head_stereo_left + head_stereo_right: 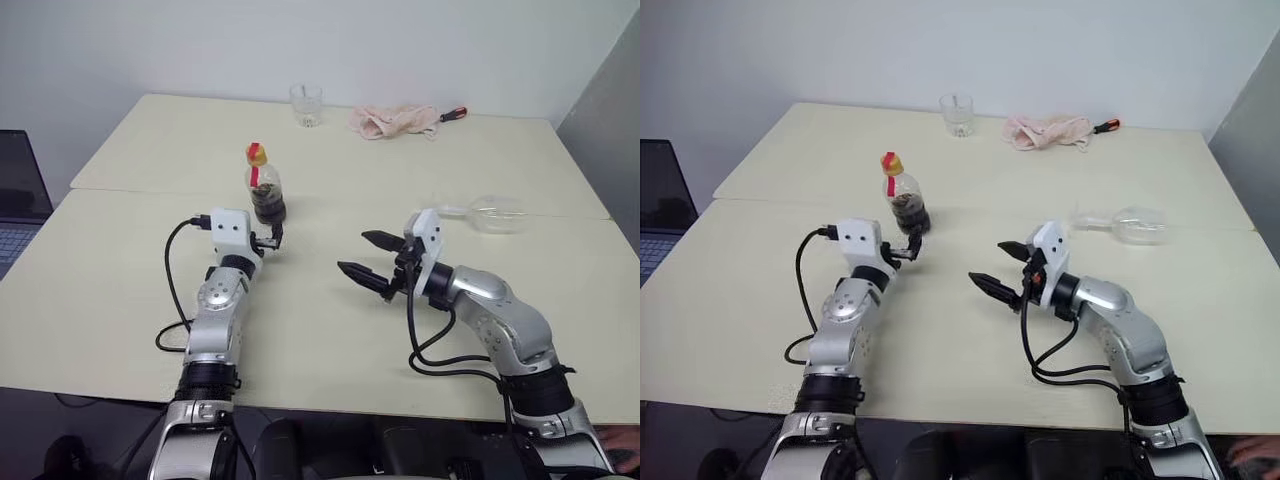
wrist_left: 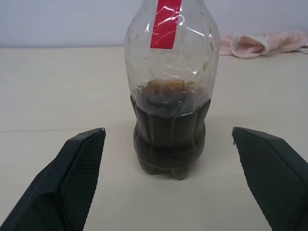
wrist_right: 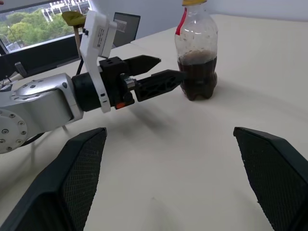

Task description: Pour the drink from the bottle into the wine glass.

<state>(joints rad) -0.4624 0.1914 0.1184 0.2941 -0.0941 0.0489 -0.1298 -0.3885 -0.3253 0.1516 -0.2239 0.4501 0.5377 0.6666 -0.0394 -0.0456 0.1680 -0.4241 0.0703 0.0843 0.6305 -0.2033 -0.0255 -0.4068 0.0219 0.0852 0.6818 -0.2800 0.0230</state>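
Glossy clear plastic bottle (image 2: 169, 91), matt cream table (image 1: 300, 330), soft pink cloth (image 1: 393, 121), textured black fingers (image 2: 79, 168).

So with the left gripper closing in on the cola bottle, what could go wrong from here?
The small clear plastic bottle of dark cola stands light and narrow just ahead of the open left gripper fingers; a nudge could topple it. Its yellow-and-red cap looks still on. The clear stemmed wine glass lies on its side, so nothing can be poured yet.

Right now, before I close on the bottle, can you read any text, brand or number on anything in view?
None legible.
The bottle: its red label shows no readable lettering.
Left gripper: the white wrist housing carries small dark print, too small to read.
Nothing else carries lettering.
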